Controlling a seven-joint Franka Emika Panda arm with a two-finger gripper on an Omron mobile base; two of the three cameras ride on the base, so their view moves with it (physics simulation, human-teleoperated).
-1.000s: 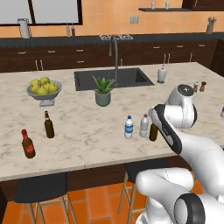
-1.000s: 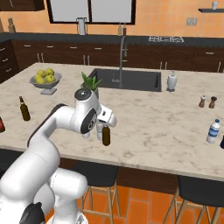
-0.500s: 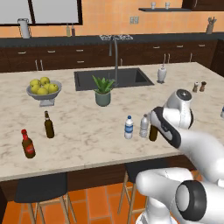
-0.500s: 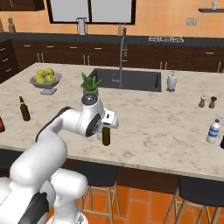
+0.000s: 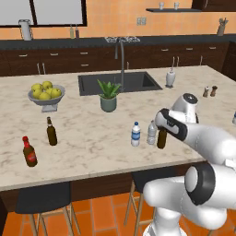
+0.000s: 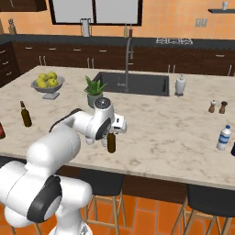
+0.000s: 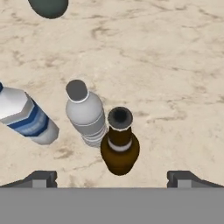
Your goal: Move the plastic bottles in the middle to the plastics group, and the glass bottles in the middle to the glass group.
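Claw (image 7: 111, 177) has dropped closer over the brown bottle (image 7: 119, 148) (fingers spread wide, holding nothing).

text: none readable | bottle labels: plain colour bands

Flat, even rendered light, soft faint shadows, slightly pixelated edges.

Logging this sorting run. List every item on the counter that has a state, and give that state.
tool: open, above the brown bottle, gripping nothing
brown bottle: upright in the middle, uncapped, not yet moved
grey bottle: upright, capped, beside the brown bottle
blue-label bottle: upright, capped
far brown bottle: upright
red-label bottle: upright, capped
fruit bowl: full of yellow fruit
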